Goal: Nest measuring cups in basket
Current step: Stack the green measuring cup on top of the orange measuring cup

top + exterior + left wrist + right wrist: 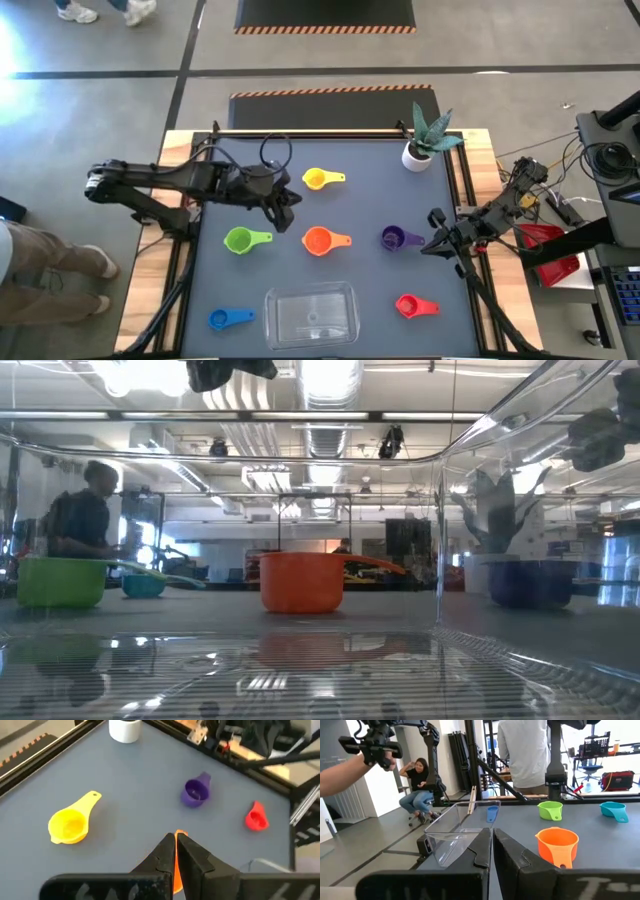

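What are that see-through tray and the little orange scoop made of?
The tray looks like clear, glossy hard plastic: the grey table shows through it and its rounded rim catches highlights. The orange scoop looks like opaque moulded plastic, evenly coloured, with a smooth, slightly shiny wall in the low view. Neither can be confirmed by sight alone.

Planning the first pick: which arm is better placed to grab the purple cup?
Probably the right: in the high view the right gripper sits just beside the purple cup, while the left gripper is farther, nearer the yellow cup.
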### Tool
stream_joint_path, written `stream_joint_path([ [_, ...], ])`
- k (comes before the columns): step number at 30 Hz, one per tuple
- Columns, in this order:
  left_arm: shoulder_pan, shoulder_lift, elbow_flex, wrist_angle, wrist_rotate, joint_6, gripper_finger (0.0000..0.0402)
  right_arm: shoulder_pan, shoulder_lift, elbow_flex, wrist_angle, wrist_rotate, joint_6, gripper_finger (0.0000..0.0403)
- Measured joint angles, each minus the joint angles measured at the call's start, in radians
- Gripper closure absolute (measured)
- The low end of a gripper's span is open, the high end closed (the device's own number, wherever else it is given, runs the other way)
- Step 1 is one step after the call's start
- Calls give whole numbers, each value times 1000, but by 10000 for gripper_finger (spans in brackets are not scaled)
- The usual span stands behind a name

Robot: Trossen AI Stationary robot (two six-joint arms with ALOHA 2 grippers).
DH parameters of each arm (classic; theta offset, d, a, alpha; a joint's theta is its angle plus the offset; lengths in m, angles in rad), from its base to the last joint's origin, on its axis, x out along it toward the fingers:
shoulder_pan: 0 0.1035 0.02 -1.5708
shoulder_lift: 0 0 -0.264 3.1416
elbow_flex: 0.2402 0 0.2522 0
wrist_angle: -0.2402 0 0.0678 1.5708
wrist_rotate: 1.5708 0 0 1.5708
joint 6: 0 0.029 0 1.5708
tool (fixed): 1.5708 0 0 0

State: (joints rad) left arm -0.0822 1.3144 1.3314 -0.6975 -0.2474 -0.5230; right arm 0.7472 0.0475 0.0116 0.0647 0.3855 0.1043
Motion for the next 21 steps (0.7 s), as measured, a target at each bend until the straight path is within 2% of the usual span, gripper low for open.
stream_joint_path([
  [5,1,-4,-74,-55,12,117,397,0,0,0,0,0,0,394],
  [13,-4,-72,-237,-89,29,5,332,0,0,0,0,0,0,394],
  [21,-64,-73,-265,-80,30,-37,258,0,0,0,0,0,0,394],
])
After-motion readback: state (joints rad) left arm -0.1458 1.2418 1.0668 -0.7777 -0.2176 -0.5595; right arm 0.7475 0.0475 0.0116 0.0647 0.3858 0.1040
